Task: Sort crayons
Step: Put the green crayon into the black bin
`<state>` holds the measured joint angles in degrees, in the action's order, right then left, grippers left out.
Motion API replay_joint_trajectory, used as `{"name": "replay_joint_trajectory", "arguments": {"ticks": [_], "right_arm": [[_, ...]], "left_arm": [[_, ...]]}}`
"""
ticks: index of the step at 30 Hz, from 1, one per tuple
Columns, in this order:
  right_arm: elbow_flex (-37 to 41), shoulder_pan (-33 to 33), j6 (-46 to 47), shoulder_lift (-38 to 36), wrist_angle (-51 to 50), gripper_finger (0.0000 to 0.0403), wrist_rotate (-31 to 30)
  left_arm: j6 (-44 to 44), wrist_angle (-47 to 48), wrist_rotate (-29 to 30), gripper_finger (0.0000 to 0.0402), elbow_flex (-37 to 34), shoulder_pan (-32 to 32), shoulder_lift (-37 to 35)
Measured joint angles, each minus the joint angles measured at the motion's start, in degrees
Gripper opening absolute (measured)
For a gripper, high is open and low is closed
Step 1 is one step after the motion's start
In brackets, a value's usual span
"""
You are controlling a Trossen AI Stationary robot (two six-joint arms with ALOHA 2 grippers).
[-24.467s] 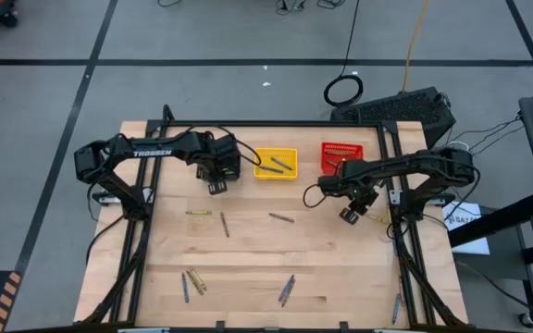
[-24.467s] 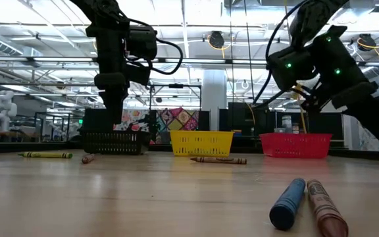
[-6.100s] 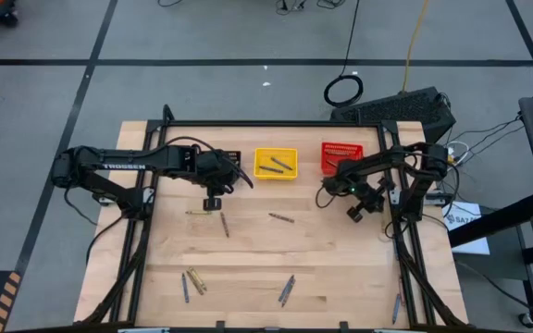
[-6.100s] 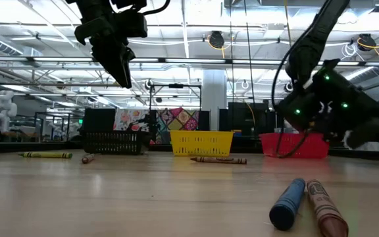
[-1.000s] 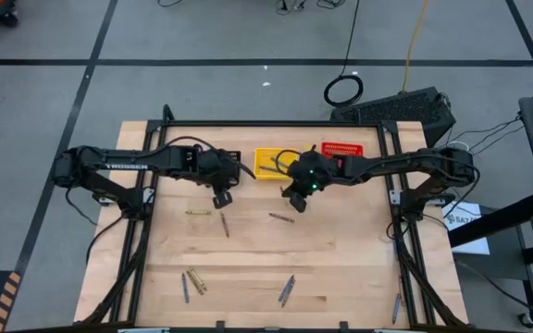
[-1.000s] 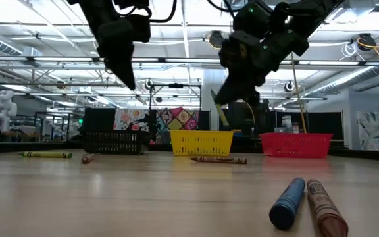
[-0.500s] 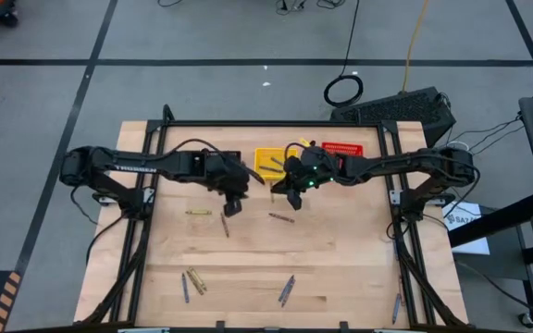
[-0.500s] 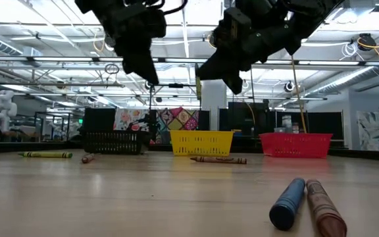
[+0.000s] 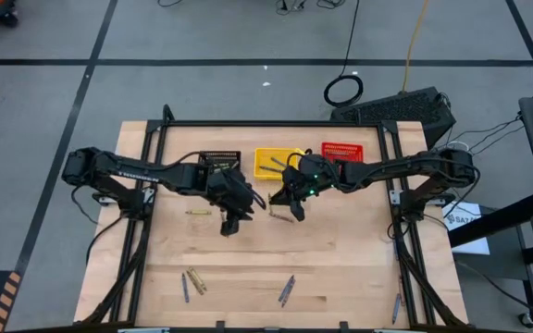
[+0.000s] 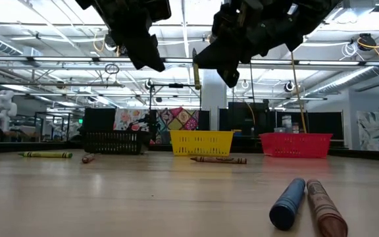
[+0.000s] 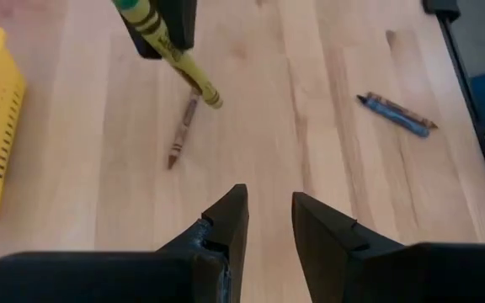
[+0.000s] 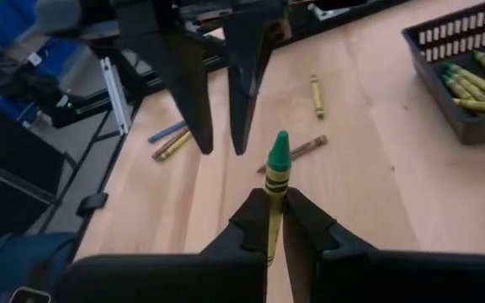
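Some crayons already lie in the black basket (image 12: 470, 63), several remain on the table (image 9: 340, 259), while the right tool (image 12: 274, 220) is clamped on an olive-yellow crayon (image 12: 275, 181) and the left tool (image 11: 268, 215) hangs apart, empty.

Two black jointed arms with looping black cables, green indicator lights, tapered dark fingers (image 11: 230, 220).

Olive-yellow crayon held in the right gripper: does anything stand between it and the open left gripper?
Nothing visible does. The left wrist view shows only free space from the left gripper to the olive-yellow crayon, which the right gripper holds above the wooden table. A brownish-red crayon lies on the wood below, out of the way.
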<state>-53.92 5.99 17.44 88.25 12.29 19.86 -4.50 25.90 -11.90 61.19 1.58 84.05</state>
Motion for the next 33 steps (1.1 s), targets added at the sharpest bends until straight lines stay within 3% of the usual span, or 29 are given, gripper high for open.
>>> {"name": "replay_joint_trajectory", "arguments": {"ticks": [5, 12, 33], "right_arm": [[0.0, -1.3, -1.9, 0.0, 1.4, 0.0, 0.0], [0.0, -1.8, -2.1, 0.0, 6.8, 0.0, 0.1], [0.0, -1.7, -1.7, 0.1, 10.3, 0.0, -0.5]], "left_arm": [[-1.3, -1.2, 0.0, 0.01, 0.0, -0.3, 0.0], [-8.6, -11.2, 0.1, 0.01, 0.0, -1.5, 0.0], [-9.6, -14.4, 4.8, 0.0099, 0.0, -1.6, 0.0]]}}
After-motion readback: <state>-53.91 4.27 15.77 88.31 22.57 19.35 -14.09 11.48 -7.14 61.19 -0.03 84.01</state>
